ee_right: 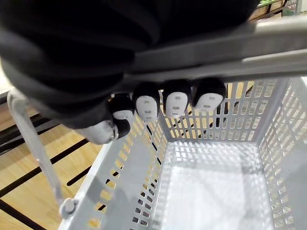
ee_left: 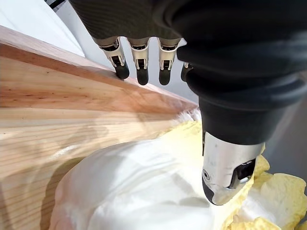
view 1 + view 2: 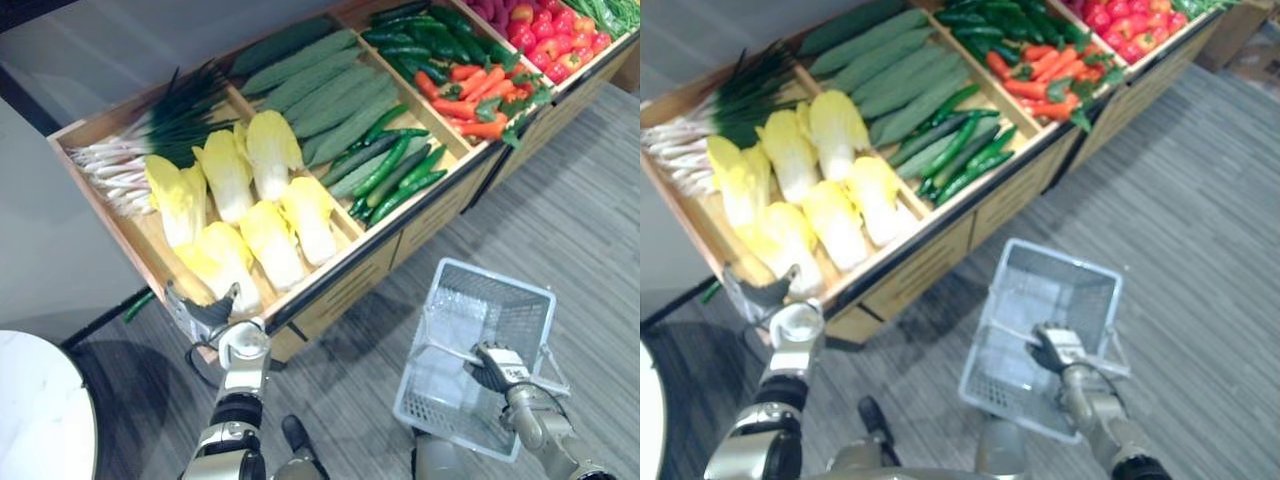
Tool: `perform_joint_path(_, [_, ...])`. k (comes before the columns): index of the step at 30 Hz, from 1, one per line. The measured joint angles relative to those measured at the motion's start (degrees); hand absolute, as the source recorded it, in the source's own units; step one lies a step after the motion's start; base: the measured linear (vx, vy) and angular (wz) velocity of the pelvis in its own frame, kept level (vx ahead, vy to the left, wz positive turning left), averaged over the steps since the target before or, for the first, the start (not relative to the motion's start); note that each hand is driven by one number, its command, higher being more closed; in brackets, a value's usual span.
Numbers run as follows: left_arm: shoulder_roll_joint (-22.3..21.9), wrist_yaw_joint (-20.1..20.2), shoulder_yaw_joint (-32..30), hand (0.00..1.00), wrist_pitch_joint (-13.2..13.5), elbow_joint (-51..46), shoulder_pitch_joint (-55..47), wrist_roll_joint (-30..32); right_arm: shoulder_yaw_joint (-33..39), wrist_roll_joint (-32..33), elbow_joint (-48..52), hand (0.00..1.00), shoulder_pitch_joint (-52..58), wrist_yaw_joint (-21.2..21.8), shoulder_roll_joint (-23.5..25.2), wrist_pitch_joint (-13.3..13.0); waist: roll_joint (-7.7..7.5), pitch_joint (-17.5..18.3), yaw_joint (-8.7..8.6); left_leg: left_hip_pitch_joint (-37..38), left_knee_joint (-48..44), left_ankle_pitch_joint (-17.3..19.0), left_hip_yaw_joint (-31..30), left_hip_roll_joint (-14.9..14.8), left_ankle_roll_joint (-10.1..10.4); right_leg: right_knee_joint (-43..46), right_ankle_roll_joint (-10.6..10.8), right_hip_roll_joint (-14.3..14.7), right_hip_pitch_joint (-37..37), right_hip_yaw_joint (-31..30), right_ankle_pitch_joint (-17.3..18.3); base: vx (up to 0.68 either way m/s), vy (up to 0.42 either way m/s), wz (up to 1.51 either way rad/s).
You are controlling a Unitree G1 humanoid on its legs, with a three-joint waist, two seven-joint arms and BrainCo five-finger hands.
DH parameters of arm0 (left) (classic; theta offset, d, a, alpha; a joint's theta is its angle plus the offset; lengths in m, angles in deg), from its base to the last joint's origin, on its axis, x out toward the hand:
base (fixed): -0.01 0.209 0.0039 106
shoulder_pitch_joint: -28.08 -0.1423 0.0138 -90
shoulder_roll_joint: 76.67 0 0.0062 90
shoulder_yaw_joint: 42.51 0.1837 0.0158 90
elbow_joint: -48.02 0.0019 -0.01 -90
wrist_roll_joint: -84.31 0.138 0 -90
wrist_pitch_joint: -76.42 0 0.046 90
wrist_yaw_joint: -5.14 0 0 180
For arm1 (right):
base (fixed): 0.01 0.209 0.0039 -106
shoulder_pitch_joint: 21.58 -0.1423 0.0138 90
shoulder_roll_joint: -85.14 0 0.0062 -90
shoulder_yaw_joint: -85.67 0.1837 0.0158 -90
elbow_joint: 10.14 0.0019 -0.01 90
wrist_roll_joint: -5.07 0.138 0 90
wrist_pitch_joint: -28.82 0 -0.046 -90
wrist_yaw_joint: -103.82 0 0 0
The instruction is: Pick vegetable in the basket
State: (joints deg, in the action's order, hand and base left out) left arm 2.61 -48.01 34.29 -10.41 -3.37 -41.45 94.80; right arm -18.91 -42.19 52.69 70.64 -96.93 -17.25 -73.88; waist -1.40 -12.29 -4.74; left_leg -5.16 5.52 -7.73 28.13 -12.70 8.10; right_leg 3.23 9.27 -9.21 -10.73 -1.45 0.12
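cabbage is lying in the counter's near corner; left hand, fingers spread, is hovering over it, needing a wrap round its middle; right hand is clasping the basket handle.

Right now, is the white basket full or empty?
Empty: the basket shows a bare mesh floor below the right hand curled round its handle.

1. The display stand is made of pale wood; a plain grain and a smooth matt finish are seen.
2. The basket is formed of grey perforated plastic with a slight sheen.
3. The cabbage is seen smooth and faintly waxy at its white base, and crinkled at its yellow leaves.
4. The cucumbers are shown glossy.
5. The floor is finished matt, in streaked grey.
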Motion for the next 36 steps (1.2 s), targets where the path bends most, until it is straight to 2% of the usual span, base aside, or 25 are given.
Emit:
perform_joint_path(5, [-0.01,-0.38,0.56,0.00,-0.10,0.53,-0.01,1.97,0.00,0.04,0.11,1.00,-0.03,-0.32,0.01,0.00,0.21,-0.13,0.05,-0.41,-0.01,0.00,-0.10,0.06,0.00,0.00,0.00,-0.04,-0.34,0.04,0.00,0.02,-0.005,0.00])
perform_joint_path(12, [0.60,-0.52,1.70,0.00,-0.67,0.60,-0.01,2.06,0.00,0.00,0.47,1.00,0.11,-1.77,0.09,0.01,0.58,-0.41,0.05,-0.62,-0.01,0.00,-0.06,0.12,0.00,0.10,0.01,-0.08,-0.73,-0.01,0.00,0.02,-0.005,-0.01])
perform_joint_path(27, [1.11,-0.03,4.25,0.00,-0.83,0.27,0.23,1.75,0.02,-0.01,0.39,1.00,0.24,-1.98,0.39,0.16,0.66,-0.86,-0.01,0.48,0.00,-0.53,-1.32,0.46,-0.64,-0.38,0.10,-0.55,1.88,1.45,-0.08,0.02,-0.004,0.05])
perform_joint_path(30, [0.96,0.80,4.39,0.00,-0.84,-1.31,0.15,1.44,0.03,-0.05,0.36,1.00,0.24,-1.98,0.84,0.43,0.45,-0.98,0.02,0.48,0.00,-0.56,-1.76,0.61,-0.68,-0.48,0.18,-0.72,2.29,1.85,-0.12,0.02,-0.003,0.08])
perform_joint_path(32, [0.63,4.81,4.97,0.00,-0.87,-3.11,0.09,0.05,0.26,-0.06,0.33,1.00,0.23,-1.96,1.94,0.88,-0.12,-1.30,-0.13,0.61,0.00,-0.63,-2.13,0.68,-0.77,-0.69,0.27,-0.81,2.98,2.27,-0.21,0.03,-0.004,0.08])
perform_joint_path(33, [0.51,5.55,5.34,0.00,-0.89,-3.47,0.05,-0.49,0.26,-0.06,0.33,1.00,0.20,-1.96,2.30,0.92,-0.36,-1.44,-0.15,0.72,0.00,-0.63,-2.11,0.68,-0.77,-0.74,0.27,-0.81,3.09,2.26,-0.22,0.03,-0.004,0.04])
perform_joint_path(36, [-2.33,6.83,6.35,0.00,-0.95,-6.02,-0.12,-0.86,0.28,-0.07,0.33,1.00,0.26,-1.87,3.18,1.22,-1.21,-1.91,-0.43,0.74,0.01,-0.63,-2.13,0.76,-0.78,-1.06,0.33,-0.89,3.39,2.33,-0.29,0.02,-0.002,0.01])
